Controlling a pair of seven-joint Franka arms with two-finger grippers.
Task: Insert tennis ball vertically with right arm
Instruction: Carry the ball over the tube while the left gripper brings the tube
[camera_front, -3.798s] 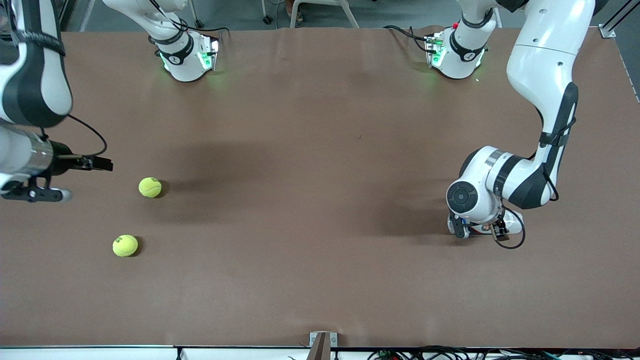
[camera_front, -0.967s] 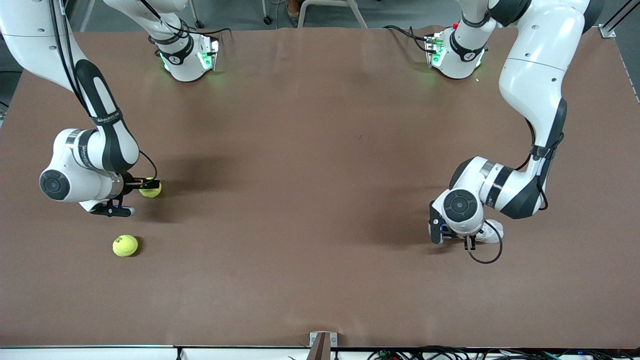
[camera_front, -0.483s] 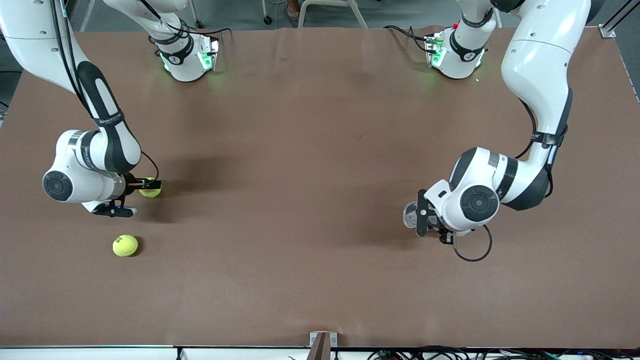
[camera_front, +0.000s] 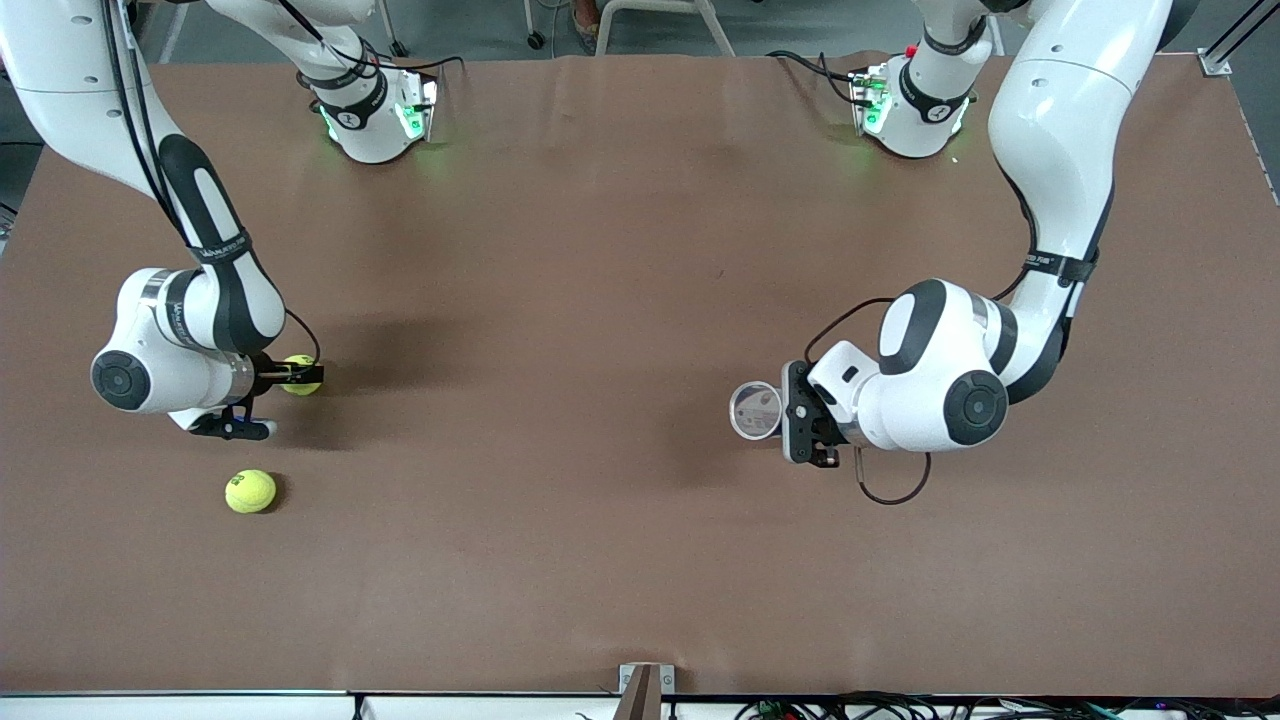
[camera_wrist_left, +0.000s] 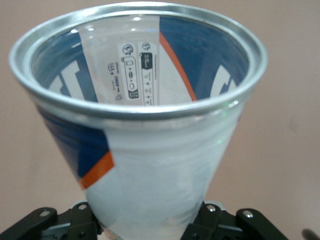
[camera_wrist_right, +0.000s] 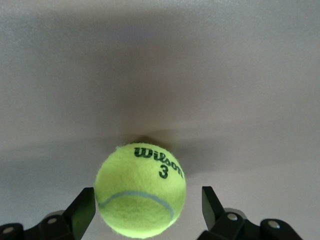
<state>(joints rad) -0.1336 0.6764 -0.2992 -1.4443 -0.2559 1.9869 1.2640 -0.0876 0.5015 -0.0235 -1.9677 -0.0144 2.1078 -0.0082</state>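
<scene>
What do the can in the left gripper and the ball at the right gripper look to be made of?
Can: seemingly clear plastic, since the printed label shows through the wall; shiny metal-looking rim.
Ball: fuzzy yellow-green felt, pale curved seam, matte.

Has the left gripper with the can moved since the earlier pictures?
Yes. The left gripper, holding the clear can, has shifted toward the right arm's end of the table, away from the left arm's base.
</scene>
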